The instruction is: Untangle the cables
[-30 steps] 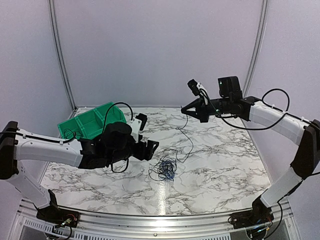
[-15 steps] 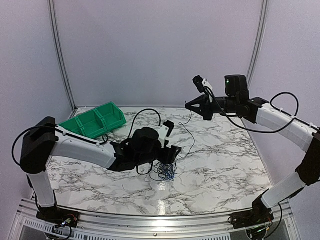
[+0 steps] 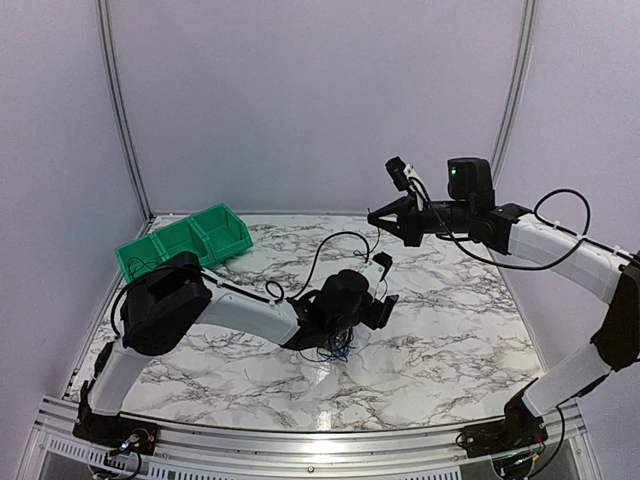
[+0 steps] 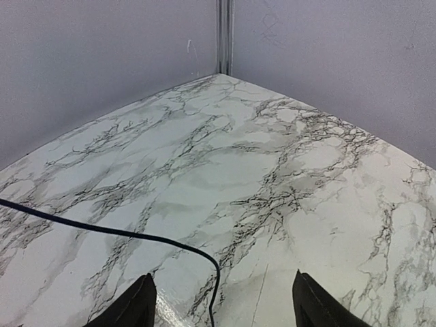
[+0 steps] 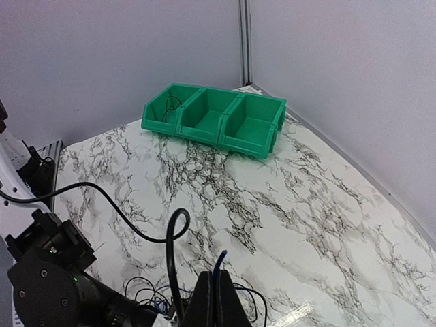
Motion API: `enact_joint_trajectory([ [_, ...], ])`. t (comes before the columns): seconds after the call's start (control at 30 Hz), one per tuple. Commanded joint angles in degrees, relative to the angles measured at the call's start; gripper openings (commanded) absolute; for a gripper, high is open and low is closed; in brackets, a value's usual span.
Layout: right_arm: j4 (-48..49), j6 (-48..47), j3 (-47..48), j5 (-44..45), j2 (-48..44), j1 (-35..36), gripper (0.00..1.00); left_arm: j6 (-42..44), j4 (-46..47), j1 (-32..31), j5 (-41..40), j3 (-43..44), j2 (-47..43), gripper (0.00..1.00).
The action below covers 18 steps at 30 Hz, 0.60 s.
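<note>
Top external view, strand-separation step: the right tool (image 3: pixel 384 222), clamped on a blue strand (image 5: pixel 221 257), hangs at 1 o'clock from the cables (image 3: pixel 335 346) knotted mid-tabletop (image 3: pixel 450 330). The left tool (image 3: pixel 386 304) gapes just over them. The next move probably calls for pinning the knot while the strand draws free.

A robot lab cell; plain panel walls (image 3: pixel 300 100), marble-patterned table (image 3: pixel 450 340).

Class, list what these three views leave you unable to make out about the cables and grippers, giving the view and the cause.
Top view: the cable knot lies partly under the left arm; its crossings are too small to follow.
Left wrist view: the knot is out of frame; the black cable is cut off at the left and bottom edges.
Right wrist view: the shut right gripper hides all but the tip of the blue strand.
</note>
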Motion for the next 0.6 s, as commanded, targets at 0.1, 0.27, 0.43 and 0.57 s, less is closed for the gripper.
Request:
enact_joint_trajectory([
  [0.1,3.48,2.60,-0.97,-1.83,-1.84,0.31,0.00,-1.56,1.41,1.43,-3.66,5.76,6.64,0.69],
  [0.27,3.55,2.53,-1.49,-2.20,-2.08,-0.05,0.00,-3.13,1.48,2.71,0.63,6.25,8.36,0.45],
  [0.43,3.92,3.41,-1.44,-3.22,-1.69,-0.57,0.00,-1.78,2.08,2.74,-2.68,6.61,9.10,0.55],
  [0.57,4.26,4.03,-1.63,-3.54,-1.60,-0.74,0.00,1.69,4.25,2.57,-1.03,6.18,9.84,0.62],
])
